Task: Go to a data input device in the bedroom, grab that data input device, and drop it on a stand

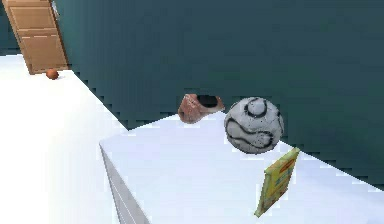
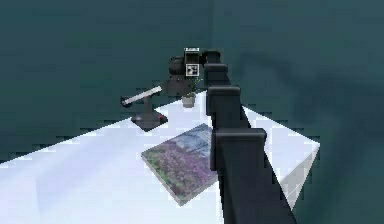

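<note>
In the arm side view the dark arm (image 2: 232, 140) reaches out over a white tabletop (image 2: 80, 175). At its far end sit the white marker squares (image 2: 193, 56), and beside them the gripper (image 2: 184, 90) hangs down over the table's far part. A small grey thing (image 2: 186, 100) sits right at the fingers, so I cannot tell whether the gripper holds anything. A flat rectangular thing with a purple and green pattern (image 2: 180, 156) lies on the table just left of the arm. Nothing here has the clear shape of a data input device.
A small telescope-like object on a dark base (image 2: 146, 103) stands left of the gripper. In the forward view a white surface (image 1: 190, 180) carries a reddish bowl (image 1: 199, 106), a black-and-white ball (image 1: 253, 124) and an upright yellow-green book (image 1: 277, 181). Dark teal walls stand behind; a wooden door (image 1: 36, 35) and a small orange ball (image 1: 52, 74) are far left.
</note>
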